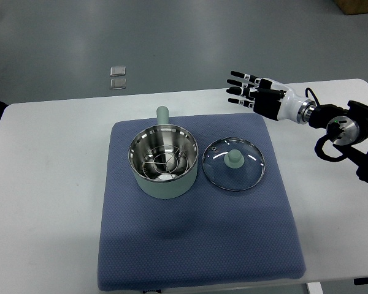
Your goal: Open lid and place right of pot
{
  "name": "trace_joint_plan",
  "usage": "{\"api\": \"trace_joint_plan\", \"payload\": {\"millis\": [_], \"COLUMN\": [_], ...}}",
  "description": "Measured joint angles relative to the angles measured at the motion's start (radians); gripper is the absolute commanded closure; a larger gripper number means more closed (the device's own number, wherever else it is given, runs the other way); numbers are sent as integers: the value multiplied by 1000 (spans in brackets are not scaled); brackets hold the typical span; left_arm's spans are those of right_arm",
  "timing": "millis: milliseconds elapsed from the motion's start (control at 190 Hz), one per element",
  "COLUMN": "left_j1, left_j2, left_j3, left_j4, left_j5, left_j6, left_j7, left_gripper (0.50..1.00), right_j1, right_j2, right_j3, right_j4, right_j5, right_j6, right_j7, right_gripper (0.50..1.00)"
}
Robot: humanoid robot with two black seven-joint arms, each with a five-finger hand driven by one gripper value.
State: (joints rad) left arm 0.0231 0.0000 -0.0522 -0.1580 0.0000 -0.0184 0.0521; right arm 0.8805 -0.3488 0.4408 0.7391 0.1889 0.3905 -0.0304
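A pale green pot [164,162] with a steel inside and a wire rack stands uncovered on the blue mat [196,245], its handle pointing to the far side. The glass lid [234,163] with a pale green knob lies flat on the mat, just right of the pot. My right hand [248,89] is open with its fingers spread, held in the air above the table's far right part, well beyond the lid and apart from it. It holds nothing. A bit of the left arm shows at the left edge.
The white table [43,184] carries the mat in its middle. Two small clear packets [118,77] lie on the grey floor beyond the table's far edge. A brown box corner [359,6] shows at the top right.
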Motion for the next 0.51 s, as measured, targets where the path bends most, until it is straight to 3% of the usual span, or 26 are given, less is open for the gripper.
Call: {"api": "trace_joint_plan", "payload": {"millis": [179,510], "left_j1": [0,0], "left_j2": [0,0], "left_j3": [0,0], "left_j4": [0,0], "left_j5": [0,0], "left_j6": [0,0], "left_j7": [0,0], "left_gripper": [500,500], "right_j1": [-6,-46], "right_j2": [38,60], "right_j3": [0,30], "right_j4": [-54,-67], "right_j5": [138,138], "right_j6": [-3,6], "right_j7": [-44,-34], "right_gripper": [568,568]}}
